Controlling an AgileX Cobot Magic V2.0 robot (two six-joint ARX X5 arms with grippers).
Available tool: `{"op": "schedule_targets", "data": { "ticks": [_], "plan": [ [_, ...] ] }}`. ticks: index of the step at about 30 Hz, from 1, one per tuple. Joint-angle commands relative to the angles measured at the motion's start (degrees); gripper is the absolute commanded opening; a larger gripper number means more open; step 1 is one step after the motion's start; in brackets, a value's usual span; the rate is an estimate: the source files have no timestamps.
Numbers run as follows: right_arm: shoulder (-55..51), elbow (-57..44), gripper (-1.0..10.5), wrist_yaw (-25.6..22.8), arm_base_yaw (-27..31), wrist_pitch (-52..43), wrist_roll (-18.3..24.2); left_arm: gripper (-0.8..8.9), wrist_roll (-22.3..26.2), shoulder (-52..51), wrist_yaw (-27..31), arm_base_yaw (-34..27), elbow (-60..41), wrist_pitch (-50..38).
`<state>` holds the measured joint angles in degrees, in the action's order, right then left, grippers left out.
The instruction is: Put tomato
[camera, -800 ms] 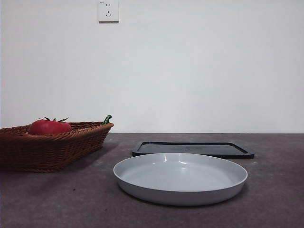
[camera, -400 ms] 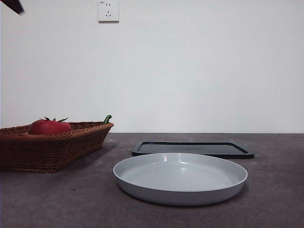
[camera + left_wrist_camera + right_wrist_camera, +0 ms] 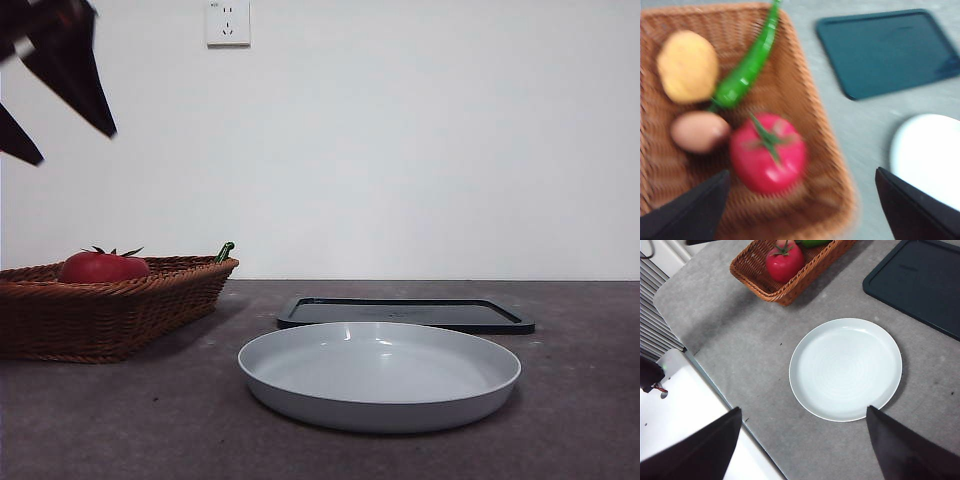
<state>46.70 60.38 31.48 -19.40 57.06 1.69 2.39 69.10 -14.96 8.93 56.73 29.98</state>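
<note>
The left pincer (image 3: pixel 55 140), jaws spread, hangs above the glossy red tomato (image 3: pixel 768 152) in the brown wicker basket (image 3: pixel 825 150).

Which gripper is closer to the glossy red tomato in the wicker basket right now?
Left. The left gripper hangs open above the tomato; the right gripper is back from the white plate, farther off.

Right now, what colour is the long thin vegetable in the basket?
The pepper in the basket is bright green, clearest in the left wrist view.

The tomato (image 3: pixel 784 262) sits in a wicker basket (image 3: pixel 790 290), well apart from a white plate (image 3: pixel 845 369) beside a dark tray (image 3: pixel 920 285).
</note>
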Motion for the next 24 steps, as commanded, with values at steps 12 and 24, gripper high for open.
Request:
{"op": "schedule_targets", "data": {
  "ticks": [12,24],
  "plan": [
    [0.44,1.11,4.0,0.02,-0.26,-0.42,0.24,4.70,4.87,14.53,3.21,0.85,1.22,-9.73],
    [0.44,1.11,4.0,0.04,-0.26,-0.42,0.20,4.70,5.81,19.82,3.21,1.29,1.22,-11.96]
  ]
}}
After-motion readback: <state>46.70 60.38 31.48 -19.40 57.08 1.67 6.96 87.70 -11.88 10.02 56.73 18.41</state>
